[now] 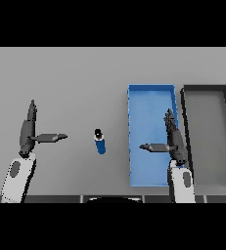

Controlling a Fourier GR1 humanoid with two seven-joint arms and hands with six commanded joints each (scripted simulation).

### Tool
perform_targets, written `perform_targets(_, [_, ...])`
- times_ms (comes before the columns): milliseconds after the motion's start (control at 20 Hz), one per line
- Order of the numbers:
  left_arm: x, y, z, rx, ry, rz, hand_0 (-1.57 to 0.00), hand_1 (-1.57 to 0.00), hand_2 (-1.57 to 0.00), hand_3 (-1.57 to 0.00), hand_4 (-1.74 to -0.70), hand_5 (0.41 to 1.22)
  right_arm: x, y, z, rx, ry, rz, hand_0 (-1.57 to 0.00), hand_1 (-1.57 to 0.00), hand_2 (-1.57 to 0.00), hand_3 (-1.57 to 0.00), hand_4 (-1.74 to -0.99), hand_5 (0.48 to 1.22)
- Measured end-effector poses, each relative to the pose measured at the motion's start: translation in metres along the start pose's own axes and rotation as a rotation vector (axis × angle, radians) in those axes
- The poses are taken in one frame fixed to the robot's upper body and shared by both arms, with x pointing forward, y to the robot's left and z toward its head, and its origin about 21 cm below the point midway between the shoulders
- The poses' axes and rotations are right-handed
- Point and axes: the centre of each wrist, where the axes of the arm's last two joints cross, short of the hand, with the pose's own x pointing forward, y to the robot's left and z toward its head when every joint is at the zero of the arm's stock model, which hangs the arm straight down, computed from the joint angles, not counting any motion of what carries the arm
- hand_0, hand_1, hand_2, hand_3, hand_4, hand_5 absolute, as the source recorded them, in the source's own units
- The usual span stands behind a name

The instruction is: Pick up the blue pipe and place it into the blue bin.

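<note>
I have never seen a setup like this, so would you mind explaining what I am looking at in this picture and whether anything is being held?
This one picture is taken from the robot's head, looking down at a grey table. The two white and grey arms rising from the lower edge are the robot's own. Its left hand is on the left side, and its right hand is over the blue bin; both have straight fingers and hold nothing. Between them the small blue pipe rests on the table, untouched, just left of the blue bin. A dark grey bin sits to the right of the blue one. The job is to move the pipe into the blue bin.
</note>
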Motion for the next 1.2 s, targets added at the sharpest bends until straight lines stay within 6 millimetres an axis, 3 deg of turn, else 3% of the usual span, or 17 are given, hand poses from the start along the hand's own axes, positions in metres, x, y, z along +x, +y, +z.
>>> perform_targets(300, [0.001,-0.001,0.0,-0.003,-0.011,0.004,0.0,0.0,0.0,0.0,-1.07,0.591,-0.003,-0.001,0.001,-0.002,0.005,0.0,0.0,0.0,0.0,0.0,-1.225,0.617])
perform_targets(350, [0.007,0.011,0.001,-0.164,-0.061,-0.07,0.0,0.0,0.0,0.0,-1.07,0.59,0.0,-0.004,0.008,0.061,-0.06,0.085,0.0,0.0,0.0,0.0,-1.224,0.618])
perform_targets(450, [0.01,0.03,0.0,-0.32,-0.061,-0.141,0.0,0.0,0.0,0.0,-1.08,0.587,0.007,-0.006,0.019,0.124,-0.106,0.178,0.0,0.0,0.0,0.0,-1.225,0.62])
perform_targets(650, [0.011,0.038,0.0,-0.402,-0.062,-0.157,0.0,0.0,0.0,0.0,-1.08,0.6,0.014,-0.009,0.023,0.132,-0.09,0.266,0.0,0.0,0.0,0.0,-1.196,0.609])
perform_targets(1000, [0.016,0.021,0.021,-0.642,-0.097,-0.127,0.0,0.0,0.0,0.0,-1.11,0.534,0.015,-0.008,0.021,0.14,-0.104,0.282,0.0,0.0,0.0,0.0,-1.201,0.609])
perform_targets(1200, [0.019,-0.012,0.036,-0.78,-0.088,-0.109,0.0,0.0,0.0,0.0,-1.17,0.49,0.015,-0.008,0.02,0.151,-0.088,0.287,0.0,0.0,0.0,0.0,-1.211,0.613])
